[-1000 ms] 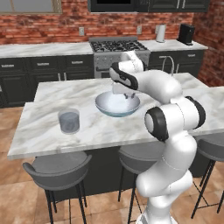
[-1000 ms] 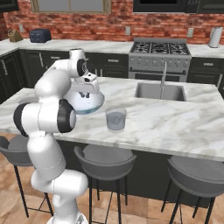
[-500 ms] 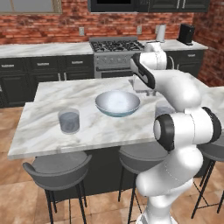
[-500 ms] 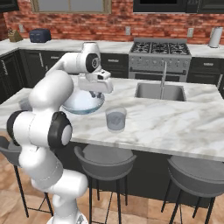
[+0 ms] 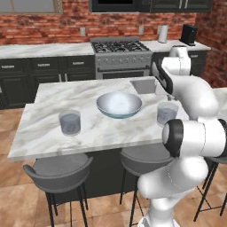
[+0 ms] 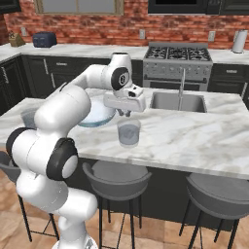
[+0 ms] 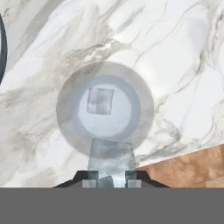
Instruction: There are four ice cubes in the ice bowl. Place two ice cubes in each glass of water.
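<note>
Held cube: an ice cube (image 7: pixel 111 158) pinched between the fingertips of the gripper (image 7: pixel 111 180), directly above the right glass (image 7: pixel 105 109)
Gripper: jaws pressed onto the cube; in the right base view the gripper (image 6: pixel 127 113) hangs just over the glass (image 6: pixel 129 133)
Cube in glass: one cube (image 7: pixel 100 101) already lies in the water of that glass
Glasses: two; the left glass (image 5: pixel 70 123) stands well apart, on the other side of the bowl, the right glass (image 5: pixel 167 112) near the counter's front edge
Bowl: one bowl (image 5: pixel 119 104) between the glasses; its contents cannot be made out
Cubes counted: two visible
Counter: marble island (image 5: pixel 104 131) bearing all of it, sink (image 6: pixel 177 102) behind
Stools: three (image 6: pixel 115 179) at the front edge in the right base view
Writing: none readable
</note>
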